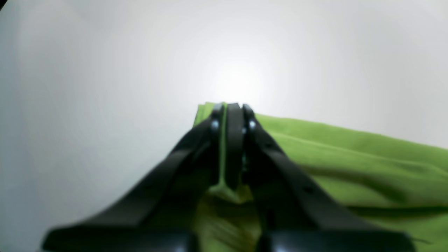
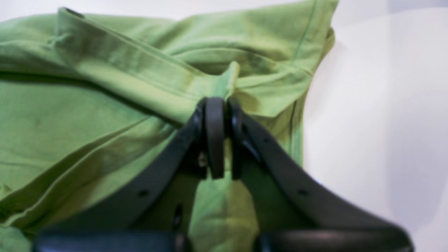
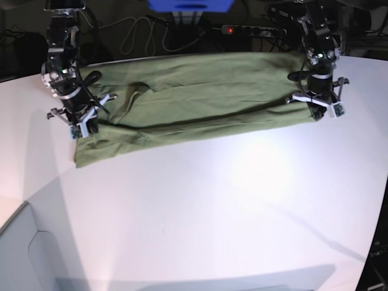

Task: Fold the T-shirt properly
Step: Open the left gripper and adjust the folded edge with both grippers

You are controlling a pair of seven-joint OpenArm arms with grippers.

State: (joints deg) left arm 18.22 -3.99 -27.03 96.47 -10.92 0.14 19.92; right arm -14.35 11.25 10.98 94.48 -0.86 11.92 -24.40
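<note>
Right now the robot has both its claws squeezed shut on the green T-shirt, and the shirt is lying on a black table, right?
Not quite. The table is white, not black; the base view shows it plainly. The rest holds: the left gripper and the right gripper are both squeezed shut on the green T-shirt, one at each end, and it lies on the table.
</note>
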